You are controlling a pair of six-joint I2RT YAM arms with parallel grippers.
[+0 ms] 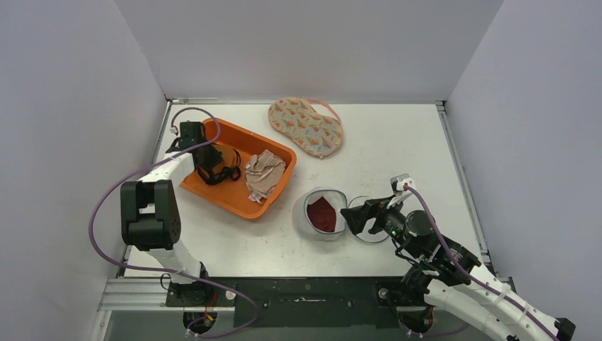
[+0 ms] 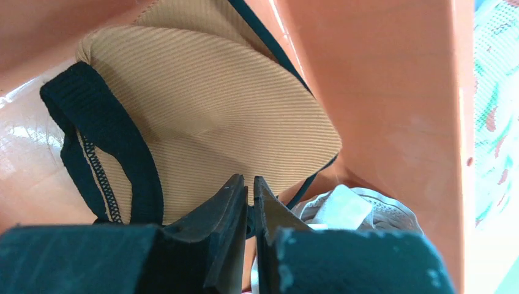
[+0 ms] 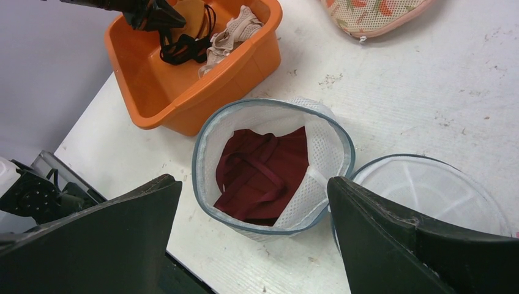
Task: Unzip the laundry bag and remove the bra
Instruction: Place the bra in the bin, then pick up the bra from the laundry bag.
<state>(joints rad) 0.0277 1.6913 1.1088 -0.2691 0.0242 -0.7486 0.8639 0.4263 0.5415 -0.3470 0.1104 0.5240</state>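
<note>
Over unzipped laundry bag (image 3: 330, 144): right claw (image 1: 351, 215) spread | step: remove red bra (image 3: 263, 174) | next: descend, pinch it | left claw (image 2: 250, 184) shut above tan bra (image 2: 208, 104)

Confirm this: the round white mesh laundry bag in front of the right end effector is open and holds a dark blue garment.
Not quite. The garment is dark red, not dark blue, as the right wrist view shows. The rest holds: the round white mesh laundry bag in front of the right end effector is open and holds that garment.
</note>
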